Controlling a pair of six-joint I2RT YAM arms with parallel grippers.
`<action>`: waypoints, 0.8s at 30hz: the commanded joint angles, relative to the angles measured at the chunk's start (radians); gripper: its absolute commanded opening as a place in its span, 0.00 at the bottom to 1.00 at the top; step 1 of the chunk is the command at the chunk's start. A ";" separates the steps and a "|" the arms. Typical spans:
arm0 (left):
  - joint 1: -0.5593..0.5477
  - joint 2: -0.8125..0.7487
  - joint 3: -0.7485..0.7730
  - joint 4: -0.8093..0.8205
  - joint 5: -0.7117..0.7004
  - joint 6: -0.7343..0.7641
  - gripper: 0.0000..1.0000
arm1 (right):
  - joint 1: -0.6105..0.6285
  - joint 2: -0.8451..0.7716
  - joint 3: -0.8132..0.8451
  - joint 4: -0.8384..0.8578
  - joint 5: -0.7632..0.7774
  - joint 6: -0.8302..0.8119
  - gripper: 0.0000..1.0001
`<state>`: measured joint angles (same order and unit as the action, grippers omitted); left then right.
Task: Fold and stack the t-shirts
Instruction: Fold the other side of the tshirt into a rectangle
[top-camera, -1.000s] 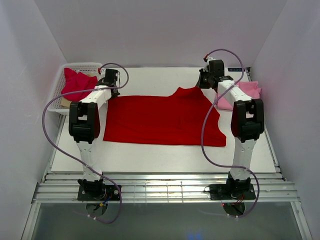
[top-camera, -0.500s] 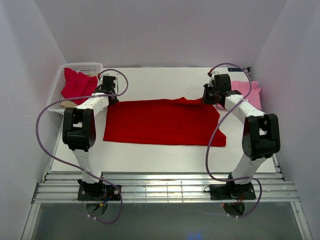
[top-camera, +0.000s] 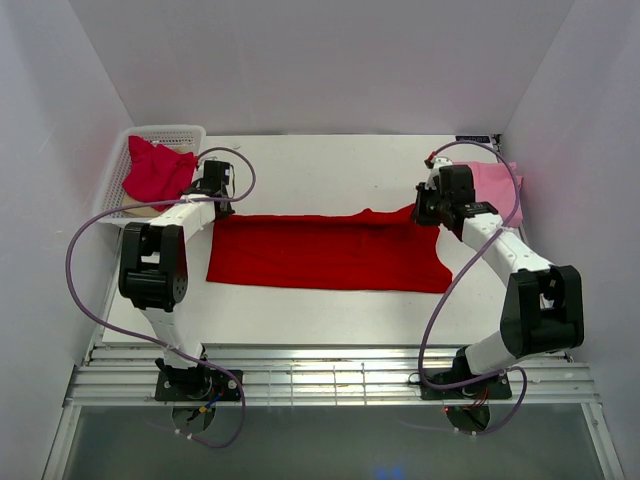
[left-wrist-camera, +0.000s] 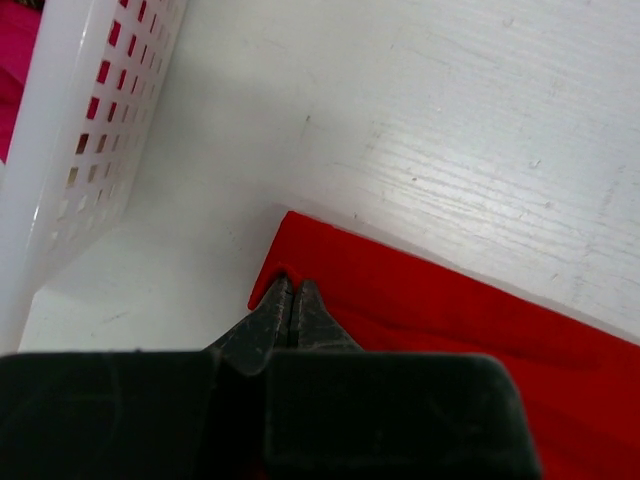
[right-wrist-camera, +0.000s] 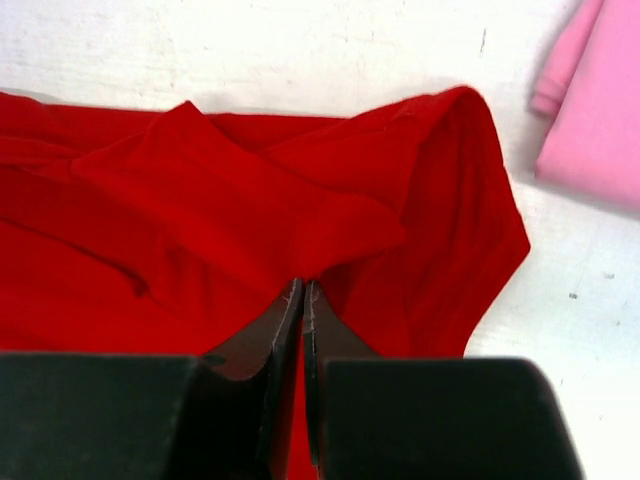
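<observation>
The left gripper (top-camera: 212, 190) and right gripper (top-camera: 425, 210), each pinching a far corner of the red shirt (top-camera: 320, 255), have drawn its back edge nearer over the bench (top-camera: 320, 165), so the first fold seems half done.

The top view is lit brightly and evenly from above; only soft, faint shadows are cast on the desk (top-camera: 330, 160), and the nearest part of that view is left dimmer. A faint pink cast is seen on the right wall (top-camera: 580, 150). In the wrist views the left gripper (left-wrist-camera: 290, 292) and right gripper (right-wrist-camera: 302, 290) are rendered dark and blurred in the foreground — the bright red t-shirt (right-wrist-camera: 200, 200) is shown sharp, its red heavily saturated. The basket (left-wrist-camera: 70, 150) is nearly blown out.
</observation>
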<state>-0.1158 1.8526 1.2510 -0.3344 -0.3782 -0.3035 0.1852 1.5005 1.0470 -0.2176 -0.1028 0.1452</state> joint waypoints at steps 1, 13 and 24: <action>0.001 -0.084 -0.038 -0.006 -0.040 0.014 0.00 | 0.002 -0.062 -0.045 -0.009 0.025 -0.018 0.08; 0.001 -0.069 -0.096 -0.055 -0.060 0.027 0.00 | 0.003 -0.157 -0.165 -0.029 0.034 -0.010 0.08; -0.001 -0.180 -0.064 -0.262 -0.314 -0.184 0.52 | 0.010 -0.227 -0.219 -0.048 0.130 0.005 0.38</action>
<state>-0.1173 1.7916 1.1587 -0.5495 -0.6006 -0.4171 0.1902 1.3083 0.8032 -0.2962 -0.0338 0.1520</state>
